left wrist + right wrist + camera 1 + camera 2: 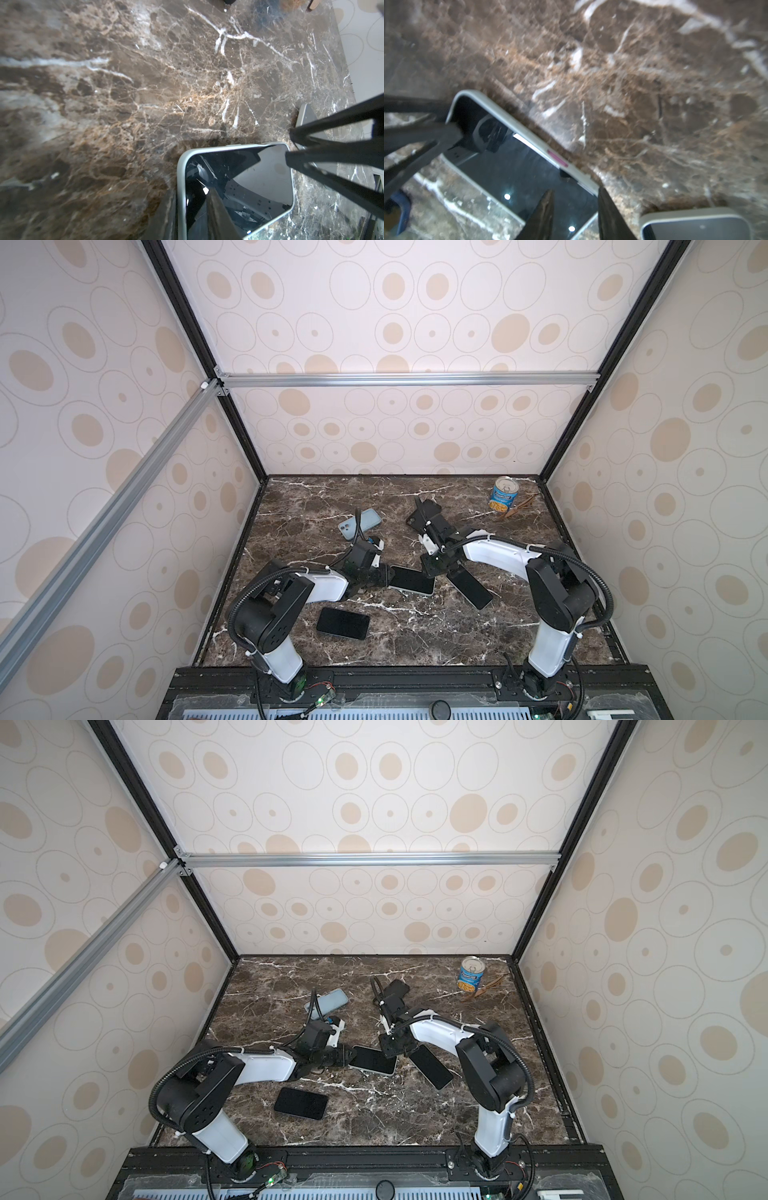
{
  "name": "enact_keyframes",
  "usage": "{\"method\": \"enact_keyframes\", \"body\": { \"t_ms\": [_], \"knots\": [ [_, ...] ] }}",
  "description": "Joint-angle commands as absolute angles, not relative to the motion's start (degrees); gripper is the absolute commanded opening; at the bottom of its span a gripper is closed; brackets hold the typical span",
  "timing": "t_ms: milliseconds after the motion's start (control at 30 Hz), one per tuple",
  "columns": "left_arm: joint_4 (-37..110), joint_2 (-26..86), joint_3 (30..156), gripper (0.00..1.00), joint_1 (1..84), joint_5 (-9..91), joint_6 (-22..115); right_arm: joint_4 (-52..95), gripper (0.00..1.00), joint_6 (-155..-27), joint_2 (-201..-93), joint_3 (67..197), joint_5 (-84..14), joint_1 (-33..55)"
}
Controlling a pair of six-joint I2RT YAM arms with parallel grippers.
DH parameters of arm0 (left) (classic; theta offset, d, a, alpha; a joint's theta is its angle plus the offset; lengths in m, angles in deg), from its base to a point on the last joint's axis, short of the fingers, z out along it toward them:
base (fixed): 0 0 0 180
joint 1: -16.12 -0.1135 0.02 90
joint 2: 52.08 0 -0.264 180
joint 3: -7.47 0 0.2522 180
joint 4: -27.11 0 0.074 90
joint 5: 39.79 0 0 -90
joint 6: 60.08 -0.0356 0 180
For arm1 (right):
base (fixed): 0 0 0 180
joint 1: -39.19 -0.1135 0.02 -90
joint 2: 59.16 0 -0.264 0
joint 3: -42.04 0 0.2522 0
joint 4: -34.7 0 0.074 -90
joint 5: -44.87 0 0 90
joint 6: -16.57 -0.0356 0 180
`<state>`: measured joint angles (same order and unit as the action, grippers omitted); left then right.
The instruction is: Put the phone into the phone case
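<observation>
- The black glass-fronted phone lies flat in the pale grey rimmed phone case on the brown marble worktop. It is well apart from the blue-labelled tin can, nearer you and to its left.
- Expect it to be stiff, fragile and slick on the glass. The rim looks grippier, so hold it by the short ends.
- Your left hand is clamped narrow on the end farther from the can.
- Your right hand stands part-open over the end nearer the can and appears to grip nothing.

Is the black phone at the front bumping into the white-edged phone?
Apart. Both top views show bare marble tabletop between the black phone and the white-edged phone.
</observation>
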<state>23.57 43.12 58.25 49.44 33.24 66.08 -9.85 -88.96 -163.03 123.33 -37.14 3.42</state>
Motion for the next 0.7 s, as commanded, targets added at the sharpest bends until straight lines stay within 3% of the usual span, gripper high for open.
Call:
{"method": "enact_keyframes", "body": {
  "t_ms": [0, 100, 133, 167, 300, 433, 667],
  "knots": [
    [27.46, 40.49, 59.32, 0.29, 49.29, 35.22, 65.09, -8.9, 0.61, -83.25, -161.08, 120.87, -32.49, 2.61],
    [30.05, 37.23, 60.71, 0.32, 49.32, 36.92, 63.49, -9.52, 0.75, -78.94, -161.44, 121.5, -29.66, 2.47],
    [31.66, 35.69, 61.66, 0.33, 49.31, 37.91, 62.48, -10.16, 0.91, -77.42, -161.91, 122.23, -29.28, 2.37],
    [33.65, 34.03, 62.69, 0.35, 49.24, 39.05, 61.17, -10.88, 1.0, -75.76, -162.32, 123.01, -29.49, 2.09],
    [41.67, 26.31, 67.3, 0.46, 48.96, 44.07, 54.7, -12.36, 0.99, -68.77, -163.24, 125.01, -33.8, 0.05],
    [47.21, 17.1, 69.57, 0.65, 48.31, 50.73, 47.5, -12.44, 0.99, -61.04, -163.59, 125.57, -36.54, -2.08],
    [47.05, 2.76, 63.96, 0.87, 47.44, 62.62, 37.76, -15.18, 0.99, -52.33, -166.0, 128.64, -36.36, -2.82]
  ]
}}
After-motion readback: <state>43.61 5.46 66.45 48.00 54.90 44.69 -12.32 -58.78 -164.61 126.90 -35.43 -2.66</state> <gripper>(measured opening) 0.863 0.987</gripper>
